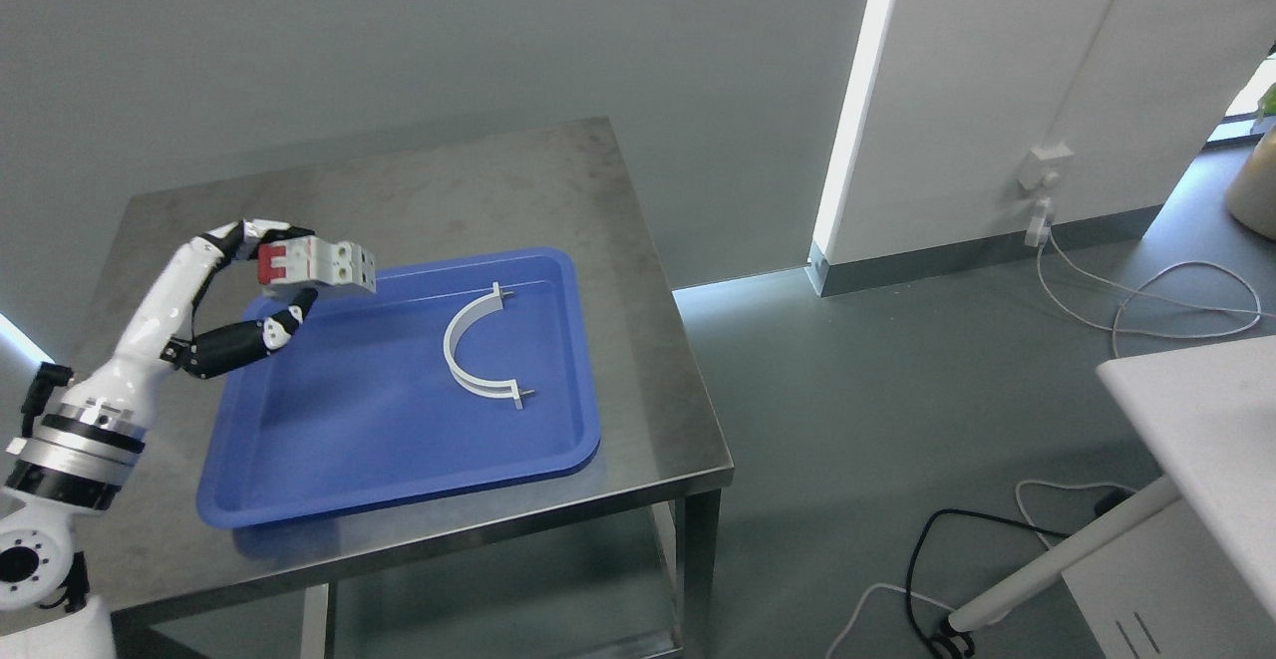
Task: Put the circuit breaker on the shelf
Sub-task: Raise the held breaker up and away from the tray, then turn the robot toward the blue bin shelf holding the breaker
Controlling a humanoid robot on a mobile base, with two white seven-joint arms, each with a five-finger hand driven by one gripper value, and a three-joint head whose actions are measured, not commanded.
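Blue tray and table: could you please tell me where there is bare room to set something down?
The tray is bare left of and in front of the white curved bracket. The steel table is bare behind the tray. Its upper-left corner is crowded: the left hand holds the circuit breaker there.

A steel bench (638,240) stands against a plain grey wall (399,41) on a grey floor (847,390). Beyond the bench's right edge, a bright strip of light (857,101) edges a white panel (997,91), with cables (1146,300) trailing across the floor near a white table corner (1196,420).
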